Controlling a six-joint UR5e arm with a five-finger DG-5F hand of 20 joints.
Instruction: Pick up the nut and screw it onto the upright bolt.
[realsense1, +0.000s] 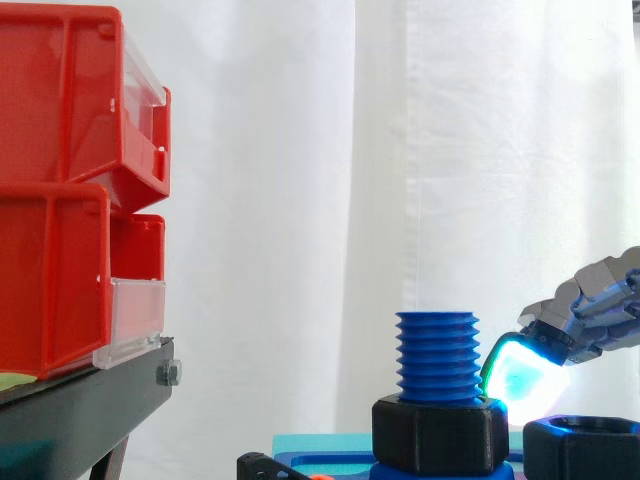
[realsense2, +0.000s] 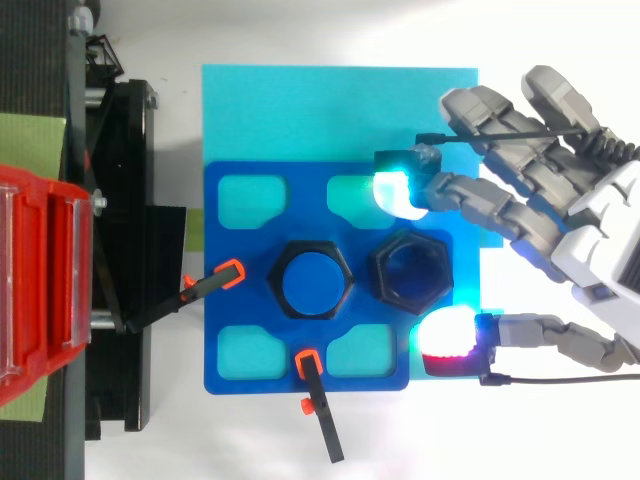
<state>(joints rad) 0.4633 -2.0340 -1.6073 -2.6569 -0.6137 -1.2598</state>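
nut (realsense2: 411, 270): black hex, flat on blue plate (realsense2: 240, 240), just beside upright bolt (realsense2: 313, 283) on hand's side | prob stiff light plastic, bit slick imo, grab across opposite flats | hand (realsense2: 600, 215): spread, holding nothing, fingertips (realsense2: 398, 193) straddle nut, not touching afaict

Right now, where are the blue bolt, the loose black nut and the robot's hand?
blue bolt (realsense1: 437, 350): side view, on its threads.
loose black nut (realsense2: 381, 268): top view, on its left rim.
hand (realsense2: 600, 218): top view, on its palm.
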